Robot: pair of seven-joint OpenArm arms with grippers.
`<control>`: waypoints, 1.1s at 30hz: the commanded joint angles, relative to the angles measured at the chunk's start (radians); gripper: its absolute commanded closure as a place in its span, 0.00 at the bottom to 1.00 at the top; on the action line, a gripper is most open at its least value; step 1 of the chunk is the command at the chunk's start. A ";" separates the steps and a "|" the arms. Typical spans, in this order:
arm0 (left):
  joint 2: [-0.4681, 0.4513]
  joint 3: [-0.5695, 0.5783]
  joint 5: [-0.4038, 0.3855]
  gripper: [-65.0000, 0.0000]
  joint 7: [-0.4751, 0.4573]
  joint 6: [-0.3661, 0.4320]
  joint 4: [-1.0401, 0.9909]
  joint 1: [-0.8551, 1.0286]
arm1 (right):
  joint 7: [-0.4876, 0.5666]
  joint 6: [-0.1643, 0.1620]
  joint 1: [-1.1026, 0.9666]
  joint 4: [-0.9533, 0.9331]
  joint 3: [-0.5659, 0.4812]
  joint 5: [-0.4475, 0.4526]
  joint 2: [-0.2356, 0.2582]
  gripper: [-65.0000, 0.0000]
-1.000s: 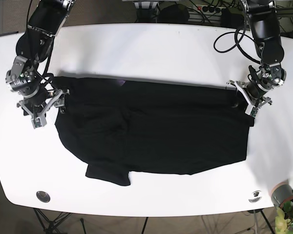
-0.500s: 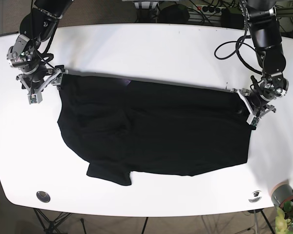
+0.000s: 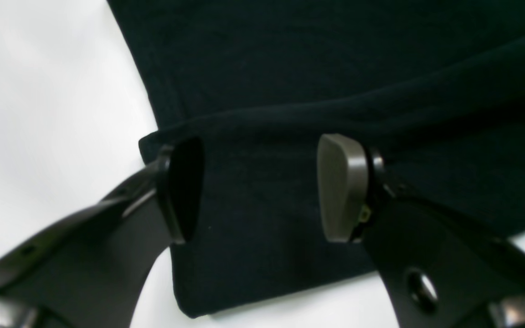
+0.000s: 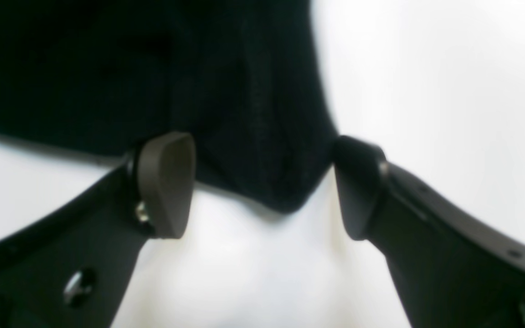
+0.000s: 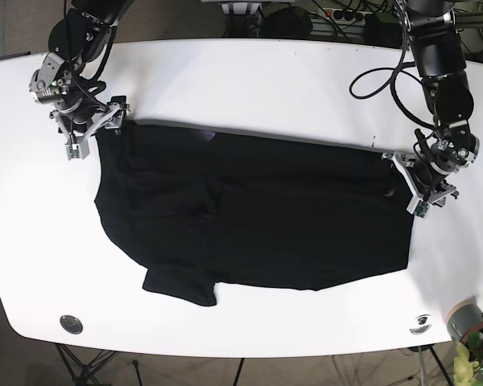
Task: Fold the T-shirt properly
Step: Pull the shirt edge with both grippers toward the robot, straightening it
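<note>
left wrist view — left gripper [image 3: 260, 189] part open over black t-shirt [image 3: 335, 82].

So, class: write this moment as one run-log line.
T-shirt: flat on table | left gripper: open over corner | right gripper: open at corner

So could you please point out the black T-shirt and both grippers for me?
Black T-shirt [image 5: 266, 217], base view, middle of the fabric.
Left gripper [image 3: 260, 187], left wrist view, midway between fingertips.
Right gripper [image 4: 262, 187], right wrist view, midway between fingertips.
</note>
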 commanded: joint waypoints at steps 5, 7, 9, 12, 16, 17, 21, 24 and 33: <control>-0.020 -0.142 -0.008 0.42 -0.023 0.005 0.010 -0.024 | -0.006 0.002 0.015 -0.011 -0.001 0.002 0.007 0.52; -0.020 -0.156 -0.008 0.42 -0.024 0.006 -0.032 -0.039 | -0.006 0.002 0.015 -0.011 -0.004 0.002 0.006 0.65; -0.023 -0.159 -0.008 0.42 -0.024 0.008 -0.069 -0.064 | -0.006 0.002 0.015 -0.011 -0.004 0.002 0.006 0.75; -0.054 -0.159 -0.013 0.42 -0.026 0.032 -0.141 -0.076 | -0.006 0.002 0.015 -0.011 -0.004 0.002 0.006 0.89; -0.077 -0.159 -0.016 0.42 -0.043 0.039 -0.230 -0.082 | -0.006 0.002 0.016 -0.011 -0.004 0.002 0.006 0.95; -0.077 -0.157 -0.016 0.42 -0.052 0.034 -0.239 -0.082 | -0.006 0.002 0.016 -0.011 -0.004 0.002 0.006 0.96; -0.074 -0.154 -0.016 0.42 -0.089 0.031 -0.276 -0.081 | -0.006 0.002 0.016 -0.008 -0.004 0.002 0.006 0.96; -0.074 -0.154 -0.016 0.42 -0.095 0.031 -0.332 -0.082 | -0.006 0.002 0.016 -0.008 -0.004 0.002 0.006 0.96; -0.072 -0.153 -0.016 0.58 -0.095 0.002 -0.398 -0.101 | -0.007 0.002 0.030 -0.005 -0.004 0.002 0.007 0.96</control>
